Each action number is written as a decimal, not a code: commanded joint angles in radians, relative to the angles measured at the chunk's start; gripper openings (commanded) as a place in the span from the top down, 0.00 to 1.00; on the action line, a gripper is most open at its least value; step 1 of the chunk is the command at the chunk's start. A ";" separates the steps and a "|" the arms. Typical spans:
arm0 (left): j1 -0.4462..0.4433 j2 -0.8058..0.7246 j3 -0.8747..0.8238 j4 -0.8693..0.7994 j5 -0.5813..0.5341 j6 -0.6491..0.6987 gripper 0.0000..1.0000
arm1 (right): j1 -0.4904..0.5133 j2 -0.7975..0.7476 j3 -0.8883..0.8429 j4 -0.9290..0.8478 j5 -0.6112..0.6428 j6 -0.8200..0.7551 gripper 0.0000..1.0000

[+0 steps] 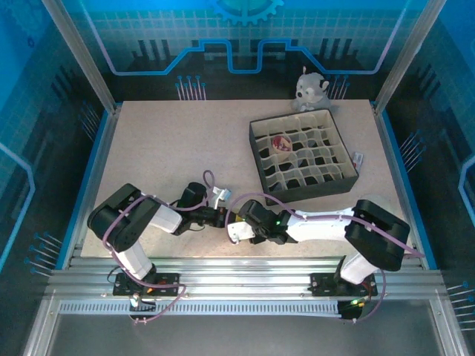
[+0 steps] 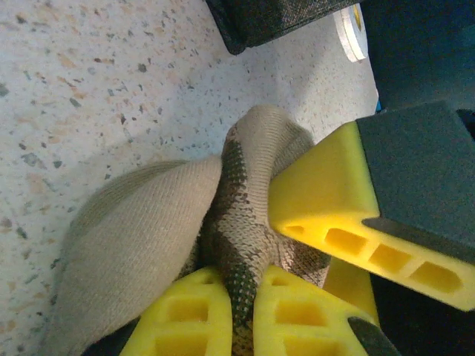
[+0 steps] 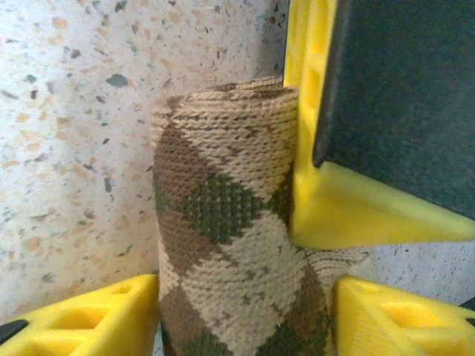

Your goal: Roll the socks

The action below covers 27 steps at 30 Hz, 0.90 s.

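Observation:
The brown-and-tan argyle sock (image 3: 230,215) stands as a thick roll on the speckled table, held by my left gripper at the front middle. My right gripper (image 3: 241,319) is closing, with a yellow finger on each side of the roll. My left gripper (image 2: 241,304) is shut, pinching a fold of the same argyle sock (image 2: 252,185), whose plain beige inside (image 2: 141,237) bulges to the left. In the top view the left gripper (image 1: 220,216) and right gripper (image 1: 236,224) meet tip to tip and hide the sock. A rolled sock with red (image 1: 282,142) sits in one compartment of the divided box.
The dark divided box (image 1: 256,154) stands at the right middle of the table, behind the right arm. A grey plush toy (image 1: 310,89) sits at the far edge beyond it. Metal frame posts rise at the table's corners.

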 commanded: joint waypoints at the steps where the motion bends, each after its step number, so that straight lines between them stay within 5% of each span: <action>1: 0.021 0.066 -0.039 -0.175 -0.021 -0.024 1.00 | 0.020 0.042 0.018 0.021 -0.010 -0.024 0.41; 3: 0.029 0.071 -0.046 -0.149 -0.010 -0.037 1.00 | 0.020 0.061 0.026 0.019 0.000 -0.030 0.49; 6: 0.033 0.061 -0.054 -0.151 -0.013 -0.029 1.00 | 0.019 0.082 0.054 -0.028 0.005 -0.025 0.85; 8: 0.033 0.035 -0.063 -0.158 -0.029 -0.010 1.00 | 0.017 0.083 0.077 -0.074 -0.014 -0.023 1.00; 12: 0.033 -0.028 -0.075 -0.202 -0.092 0.036 0.99 | -0.010 0.083 0.155 -0.243 -0.130 0.009 1.00; 18: 0.033 -0.096 -0.072 -0.249 -0.173 0.109 0.78 | -0.073 0.177 0.351 -0.557 -0.342 0.065 1.00; 27: 0.079 -0.276 -0.074 -0.373 -0.270 0.169 0.68 | -0.135 0.284 0.448 -0.718 -0.486 0.128 1.00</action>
